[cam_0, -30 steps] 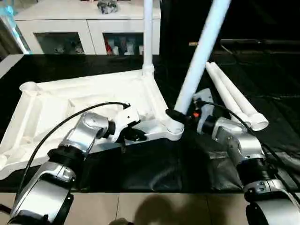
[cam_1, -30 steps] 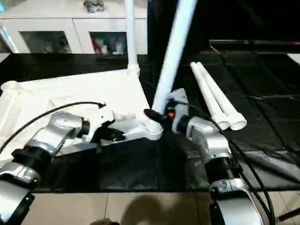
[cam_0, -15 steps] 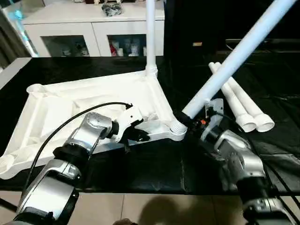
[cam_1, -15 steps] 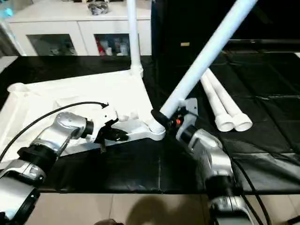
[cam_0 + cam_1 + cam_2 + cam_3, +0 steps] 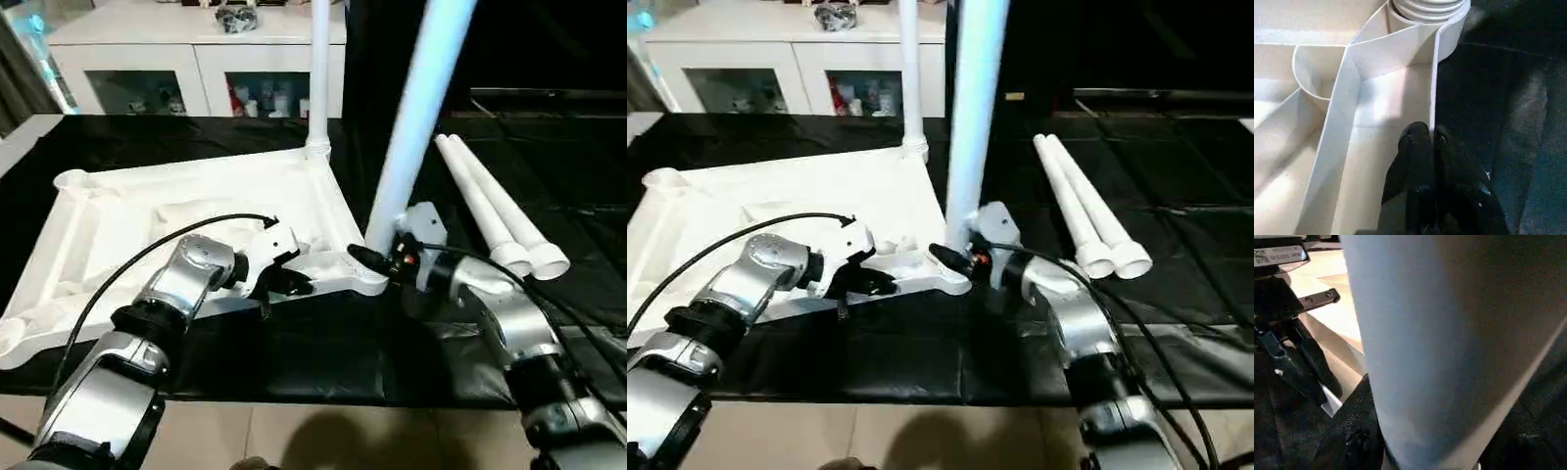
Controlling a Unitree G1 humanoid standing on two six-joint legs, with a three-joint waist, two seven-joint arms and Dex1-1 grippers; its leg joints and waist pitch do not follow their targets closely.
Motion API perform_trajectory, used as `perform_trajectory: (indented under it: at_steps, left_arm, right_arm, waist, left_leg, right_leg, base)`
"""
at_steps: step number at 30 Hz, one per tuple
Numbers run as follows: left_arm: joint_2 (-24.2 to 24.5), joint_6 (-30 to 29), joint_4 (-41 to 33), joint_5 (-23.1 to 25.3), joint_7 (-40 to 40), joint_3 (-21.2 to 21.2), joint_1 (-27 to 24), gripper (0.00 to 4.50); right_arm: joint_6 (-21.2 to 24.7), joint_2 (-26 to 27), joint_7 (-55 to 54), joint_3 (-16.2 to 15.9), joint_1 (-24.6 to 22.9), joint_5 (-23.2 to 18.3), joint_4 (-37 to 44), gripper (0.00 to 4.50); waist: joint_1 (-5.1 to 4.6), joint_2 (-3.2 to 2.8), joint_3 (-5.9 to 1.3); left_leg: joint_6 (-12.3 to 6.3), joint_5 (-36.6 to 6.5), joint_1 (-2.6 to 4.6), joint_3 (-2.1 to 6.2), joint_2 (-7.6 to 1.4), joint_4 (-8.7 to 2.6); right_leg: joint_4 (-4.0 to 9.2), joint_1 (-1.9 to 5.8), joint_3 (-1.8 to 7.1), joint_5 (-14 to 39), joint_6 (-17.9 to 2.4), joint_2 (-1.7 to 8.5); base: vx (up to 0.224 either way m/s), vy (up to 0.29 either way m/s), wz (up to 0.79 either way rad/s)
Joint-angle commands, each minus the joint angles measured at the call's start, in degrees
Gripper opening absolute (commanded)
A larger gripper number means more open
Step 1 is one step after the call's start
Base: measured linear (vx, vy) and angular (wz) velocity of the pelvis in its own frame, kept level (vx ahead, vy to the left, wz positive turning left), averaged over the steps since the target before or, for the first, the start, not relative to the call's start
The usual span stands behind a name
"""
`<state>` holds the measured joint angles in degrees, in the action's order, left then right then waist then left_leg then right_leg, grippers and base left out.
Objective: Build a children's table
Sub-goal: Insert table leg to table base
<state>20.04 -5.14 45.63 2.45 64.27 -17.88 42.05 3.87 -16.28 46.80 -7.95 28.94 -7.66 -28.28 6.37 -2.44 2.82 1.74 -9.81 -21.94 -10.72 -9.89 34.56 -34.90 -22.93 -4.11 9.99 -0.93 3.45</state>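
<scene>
The upturned tabletop (image 5: 176,211) lies on a black-covered floor (image 5: 294,352) before a white glass-door cabinet (image 5: 196,59). The left gripper (image 5: 1431,134) pinches its near rim; the right gripper (image 5: 377,262) clasps a nearly upright leg (image 5: 416,108) at the near corner socket. Two spare legs (image 5: 495,211) lie well to the right.

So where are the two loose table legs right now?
The two loose legs lie side by side on the black mat, on the robot's right, beyond the right tool and right of the overturned tabletop.
</scene>
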Motion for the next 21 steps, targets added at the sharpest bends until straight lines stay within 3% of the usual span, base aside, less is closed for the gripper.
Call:
perform_trajectory:
  at_steps: [1,4,6,8,11,14,21]
  left_arm:
    - [2.8,2.1,-3.2,0.0,-1.5,2.4,1.1,0.00]
    - [3.1,3.4,-4.5,-0.4,1.5,1.6,0.7,0.00]
    - [3.5,4.3,-5.7,-0.4,4.0,0.8,0.4,0.00]
    - [3.7,5.6,-5.3,0.5,6.2,-0.9,1.1,0.00]
    - [3.8,5.9,-4.5,1.4,7.1,-1.9,2.0,0.00]
    - [4.2,6.4,-4.4,1.9,8.6,-2.6,2.3,0.00]
    - [4.8,8.3,-3.8,2.7,11.8,-4.1,2.5,0.00]
  right_arm:
    - [3.7,0.9,5.2,-4.2,-2.4,0.4,-5.1,1.93]
    - [3.4,1.2,6.5,-3.9,-1.8,0.0,-6.5,1.93]
    - [3.0,1.2,7.9,-4.0,-1.7,-0.1,-7.2,1.93]
    - [2.7,0.8,10.6,-5.0,-2.4,-0.1,-6.5,1.93]
    - [2.6,0.3,13.3,-6.3,-3.0,-0.1,-5.8,1.93]
    - [3.0,-0.6,16.6,-8.0,-4.0,-0.1,-4.1,1.93]
    - [4.4,-2.1,22.0,-10.2,-5.8,-0.1,-0.7,1.93]
  waist:
    - [-0.10,0.62,-3.34]
    - [-0.09,0.69,-3.56]
    - [-0.03,0.64,-3.73]
    - [0.13,0.16,-3.74]
    - [0.39,0.20,-3.79]
    - [0.48,0.01,-3.63]
    - [0.82,0.12,-2.87]
  left_leg:
    - [-0.46,-19.0,1.45,2.16,-3.77,-4.76]
    - [-0.44,-17.8,1.26,2.13,-3.92,-4.86]
    - [-0.87,-15.9,1.17,1.86,-3.91,-4.78]
    - [-1.11,-15.4,1.16,1.79,-3.86,-4.65]
    - [-1.03,-15.2,1.25,1.78,-3.92,-4.66]
    - [-0.87,-16.3,1.35,1.79,-3.98,-4.73]
    - [0.94,-23.0,2.18,2.13,-4.16,-5.38]
  right_leg:
    - [5.76,1.81,3.15,25.9,-8.7,6.16]
    - [5.28,2.04,3.21,22.3,-9.5,6.04]
    - [4.76,2.18,3.22,16.7,-11.0,5.87]
    - [4.69,2.26,3.20,15.4,-11.5,5.90]
    - [4.51,2.43,3.15,14.1,-12.1,5.89]
    - [4.70,2.35,3.12,15.5,-12.2,5.89]
    - [5.74,1.90,3.30,25.4,-10.3,6.12]
  base:
    - [0.000,0.000,0.00]
    - [0.000,0.000,0.00]
    - [0.000,0.000,0.00]
    - [0.000,0.000,0.00]
    - [0.000,0.000,0.00]
    - [0.000,0.000,0.00]
    - [0.000,0.000,0.00]
